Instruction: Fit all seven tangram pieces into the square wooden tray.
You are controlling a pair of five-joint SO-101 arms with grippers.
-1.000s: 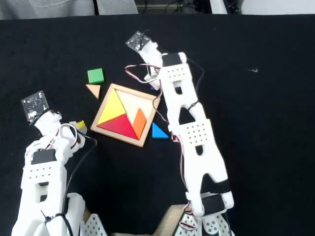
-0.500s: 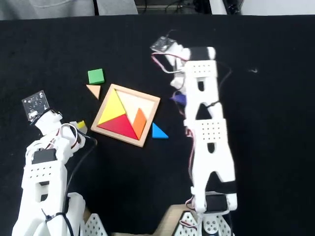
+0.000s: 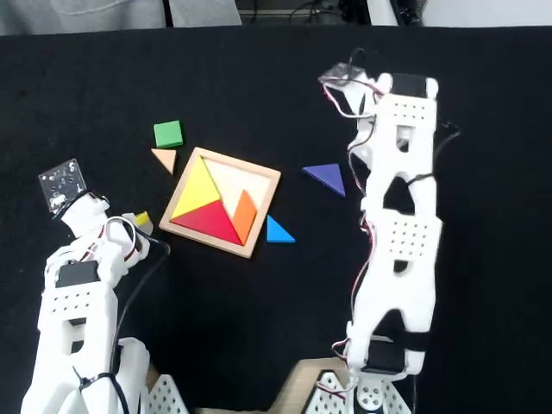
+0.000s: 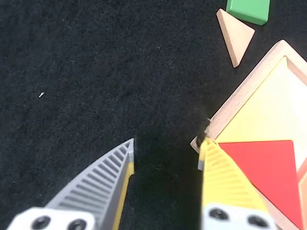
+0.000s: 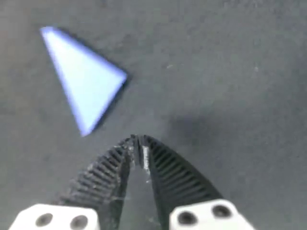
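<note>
The square wooden tray (image 3: 266, 175) lies rotated like a diamond and holds a yellow triangle (image 3: 197, 188), a red triangle (image 3: 210, 221) and an orange piece (image 3: 245, 213). Loose on the black table are a green square (image 3: 168, 134), a tan triangle (image 3: 163, 159), a blue triangle (image 3: 278, 229) and a purple triangle (image 3: 326, 177). My right gripper (image 5: 139, 143) is shut with nothing in it, just beside the purple triangle (image 5: 84, 79). My left gripper (image 4: 165, 143) stands open by the tray's corner (image 4: 204, 136), one fingertip (image 4: 211, 153) at the rim.
In the left wrist view the tan triangle (image 4: 235, 33) and green square (image 4: 247, 9) lie beyond the tray. The right arm (image 3: 395, 233) stretches up the table's right side. Bare black cloth spreads to the far right and far left.
The right arm swung to the right, away from the tray. The purple triangle went from the tray's right corner to open table and now lies uncovered. The left arm kept still.
</note>
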